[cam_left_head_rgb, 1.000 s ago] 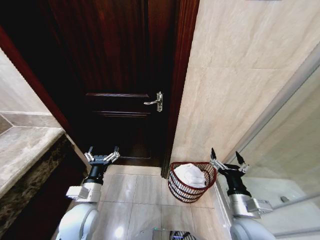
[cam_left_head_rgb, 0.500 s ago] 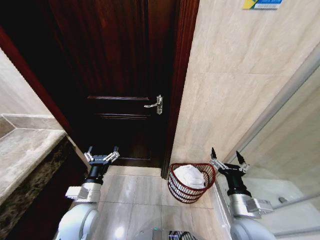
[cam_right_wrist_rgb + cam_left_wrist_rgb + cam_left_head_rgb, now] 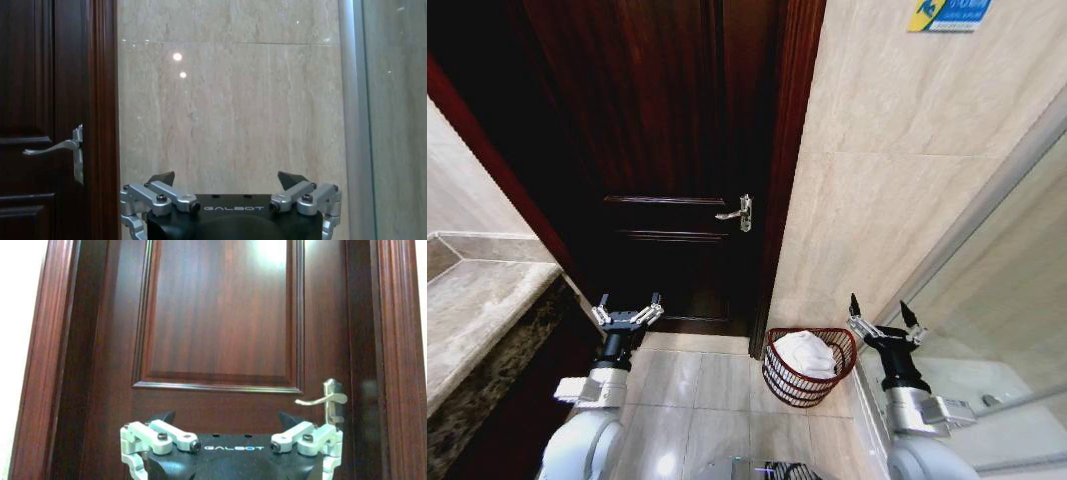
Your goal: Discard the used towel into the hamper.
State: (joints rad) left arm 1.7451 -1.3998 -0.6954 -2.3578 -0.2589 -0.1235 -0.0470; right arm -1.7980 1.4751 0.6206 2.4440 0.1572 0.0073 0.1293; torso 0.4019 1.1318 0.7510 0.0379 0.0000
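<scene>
The dark red wire hamper (image 3: 772,368) stands on the tiled floor against the beige wall, just right of the door frame. A crumpled white towel (image 3: 806,352) lies inside it, up to the rim. My right gripper (image 3: 875,314) is held about level and open just right of the hamper, with nothing between its fingers; it also shows open in the right wrist view (image 3: 227,178). My left gripper (image 3: 628,305) is raised and open in front of the door, well left of the hamper, and its own wrist view (image 3: 227,418) shows it empty too.
A closed dark wooden door (image 3: 667,150) with a silver lever handle (image 3: 738,212) faces me. A stone counter (image 3: 477,315) runs along the left. A glass partition (image 3: 1007,290) with a metal frame stands on the right. Pale floor tiles (image 3: 697,385) lie between my arms.
The whole head view has shifted slightly downward, bringing a blue sign into sight at the top right: the camera moved. Both grippers stay open and the towel stays in the hamper.
</scene>
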